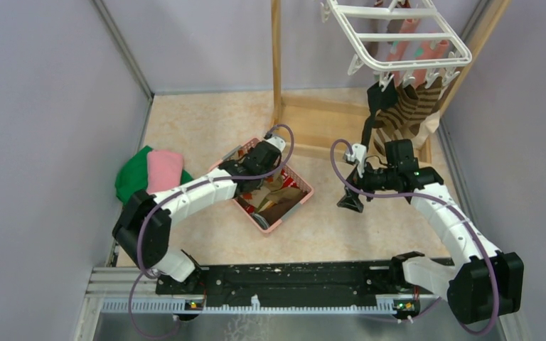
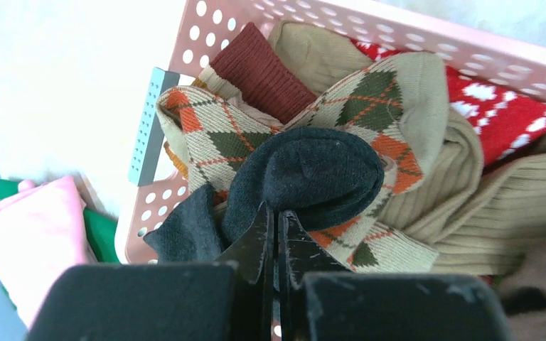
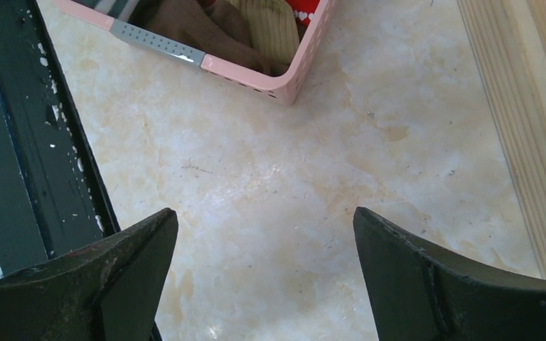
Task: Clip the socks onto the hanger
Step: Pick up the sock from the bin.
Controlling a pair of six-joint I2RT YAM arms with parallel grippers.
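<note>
Pressed-together black fingers of the left gripper (image 2: pixel 276 213) are reaching into the pink basket (image 2: pixel 412 35). Their tips are touching a rolled black sock (image 2: pixel 306 170) lying on an argyle sock (image 2: pixel 206 138), though whether any fabric is pinched is unclear. Right of the basket, the right gripper (image 3: pixel 264 217) is hovering over the marbled tabletop (image 3: pixel 291 142), jaws spread wide and holding nothing. Beyond the basket, up to its right, the white hanger (image 1: pixel 398 35) is hanging with a striped sock (image 1: pixel 416 114) clipped beneath.
</note>
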